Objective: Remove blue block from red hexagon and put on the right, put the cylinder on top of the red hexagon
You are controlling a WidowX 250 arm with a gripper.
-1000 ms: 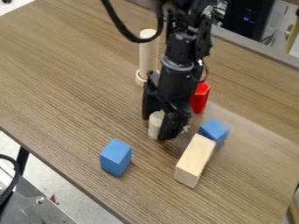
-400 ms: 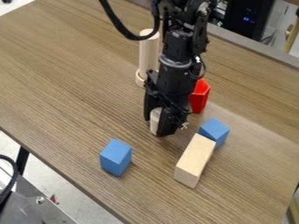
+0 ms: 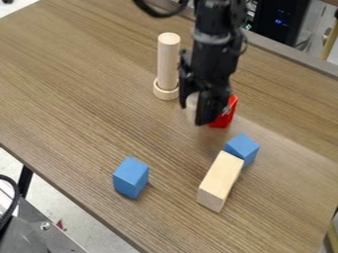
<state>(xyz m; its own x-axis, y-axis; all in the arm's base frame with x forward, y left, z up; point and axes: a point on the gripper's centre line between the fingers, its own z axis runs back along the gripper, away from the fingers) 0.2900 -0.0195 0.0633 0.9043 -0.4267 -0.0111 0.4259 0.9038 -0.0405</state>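
Pincer (image 3: 194,111) with the pale cylinder (image 3: 192,107) in its grip, the red hexagon (image 3: 227,117) partly behind the pincer.

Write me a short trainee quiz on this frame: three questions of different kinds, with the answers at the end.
1. Fill in the missing word: the claw holds a small pale ____.
2. True or false: the leftmost blue block stands apart from the other objects.
3. Which thing is right beside the long pale block?
a) the red hexagon
b) the other blue block
c) the tall upright rod

Key:
1. cylinder
2. true
3. b
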